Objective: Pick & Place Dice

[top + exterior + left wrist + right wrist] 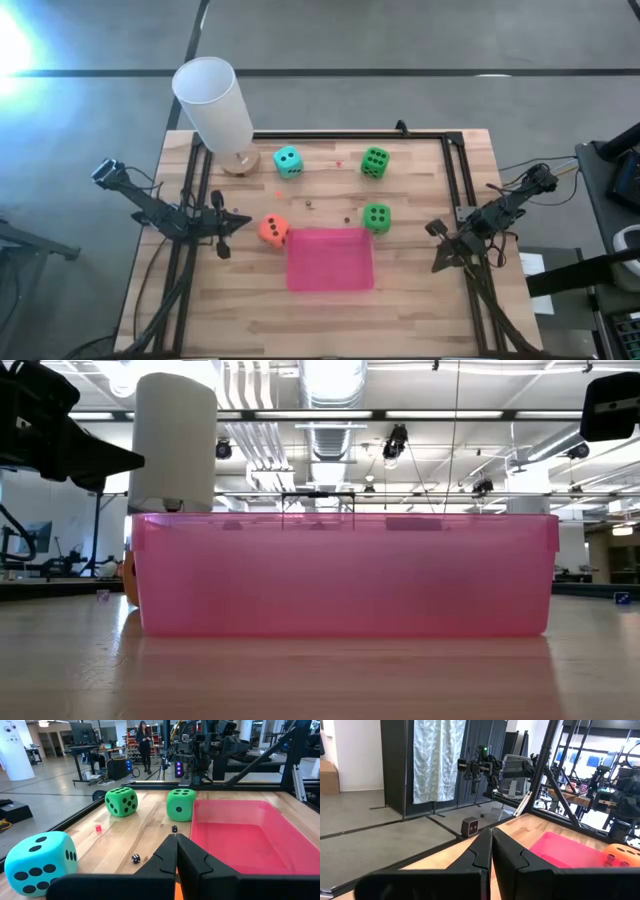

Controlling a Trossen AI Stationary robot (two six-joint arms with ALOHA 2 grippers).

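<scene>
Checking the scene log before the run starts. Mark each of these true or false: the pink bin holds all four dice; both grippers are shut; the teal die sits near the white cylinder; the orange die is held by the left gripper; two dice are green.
1. The pink bin holds all four dice. False: it is empty and the dice lie on the table.
2. Both grippers are shut. True: left gripper, right gripper.
3. The teal die sits near the white cylinder. True.
4. The orange die is held by the left gripper. False: it lies free beside the bin.
5. Two dice are green. True: one farther back, one by the bin.
</scene>
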